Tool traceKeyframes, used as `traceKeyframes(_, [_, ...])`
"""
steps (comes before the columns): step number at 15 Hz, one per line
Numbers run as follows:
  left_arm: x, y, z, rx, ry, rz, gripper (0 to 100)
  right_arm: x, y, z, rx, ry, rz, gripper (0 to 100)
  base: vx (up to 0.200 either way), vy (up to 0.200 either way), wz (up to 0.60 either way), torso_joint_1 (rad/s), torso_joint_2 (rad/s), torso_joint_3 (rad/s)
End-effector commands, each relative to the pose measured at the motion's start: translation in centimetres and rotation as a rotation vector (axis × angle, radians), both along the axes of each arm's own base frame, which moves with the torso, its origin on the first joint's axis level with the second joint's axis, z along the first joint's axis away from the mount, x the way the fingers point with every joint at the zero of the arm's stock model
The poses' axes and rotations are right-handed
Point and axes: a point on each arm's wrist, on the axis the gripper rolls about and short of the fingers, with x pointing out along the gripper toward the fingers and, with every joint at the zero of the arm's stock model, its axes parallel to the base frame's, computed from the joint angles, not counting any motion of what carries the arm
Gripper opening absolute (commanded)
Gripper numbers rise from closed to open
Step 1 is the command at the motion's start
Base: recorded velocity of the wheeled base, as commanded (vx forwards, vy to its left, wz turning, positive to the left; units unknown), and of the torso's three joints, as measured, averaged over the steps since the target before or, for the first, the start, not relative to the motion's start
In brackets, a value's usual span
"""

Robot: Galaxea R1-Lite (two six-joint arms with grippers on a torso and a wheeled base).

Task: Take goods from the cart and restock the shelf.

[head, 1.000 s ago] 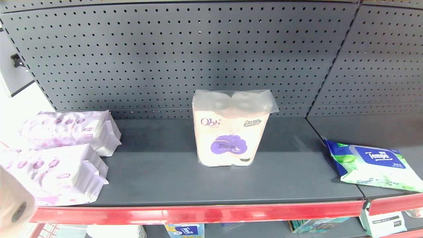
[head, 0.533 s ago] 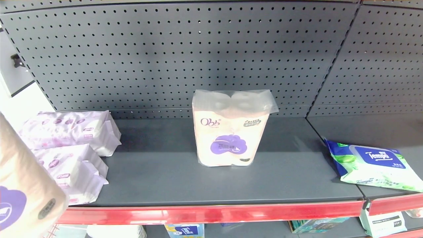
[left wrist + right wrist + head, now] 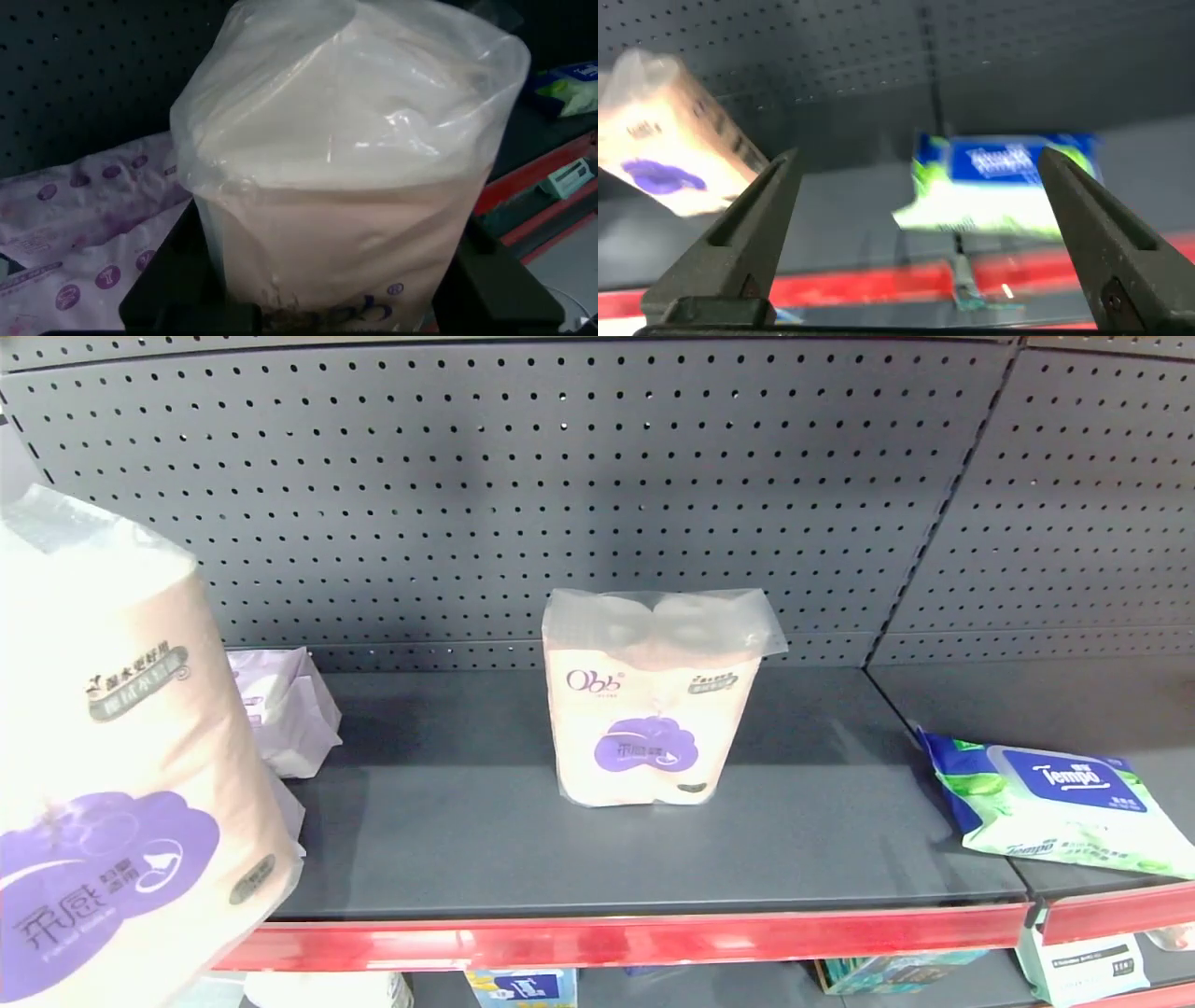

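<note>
A peach pack of toilet rolls (image 3: 121, 775) with a purple cloud label hangs at the left, in front of the shelf's front edge. In the left wrist view the same pack (image 3: 350, 177) sits between the dark fingers (image 3: 486, 280) of my left gripper, which is shut on it. A matching pack (image 3: 653, 695) stands upright in the middle of the grey shelf (image 3: 523, 840). My right gripper (image 3: 920, 243) is open with nothing between its fingers, facing the shelf from the front near the green wipes pack (image 3: 1004, 182).
Purple-and-white soft packs (image 3: 285, 709) lie at the shelf's left, partly hidden by the held pack. A green-and-blue wipes pack (image 3: 1046, 803) lies at the right. A red price rail (image 3: 635, 938) runs along the front. The pegboard back wall (image 3: 560, 495) stands behind. More goods sit on the lower shelf.
The held pack of toilet rolls has moved right from the lower left corner, now covering most of the purple soft packs. The shelf items have not moved.
</note>
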Motion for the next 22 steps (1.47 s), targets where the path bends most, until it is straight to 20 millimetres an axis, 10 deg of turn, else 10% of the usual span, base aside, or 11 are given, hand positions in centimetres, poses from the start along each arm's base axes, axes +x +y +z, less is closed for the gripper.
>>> traceKeyframes(1, [0.9, -0.3, -0.1, 0.007, 0.034, -0.007, 0, 7.5, 3.1, 1.8, 0.002, 0.142, 0.309, 100, 0.0, 0.0, 0.0, 0.0, 0.0, 0.0])
traceKeyframes(22, [2.8, -0.9, 0.4, 0.02, 0.083, 0.004, 0, 24.5, 8.2, -4.1, -0.238, 0.007, 1.077, 100, 0.0, 0.0, 0.0, 0.0, 0.0, 0.0])
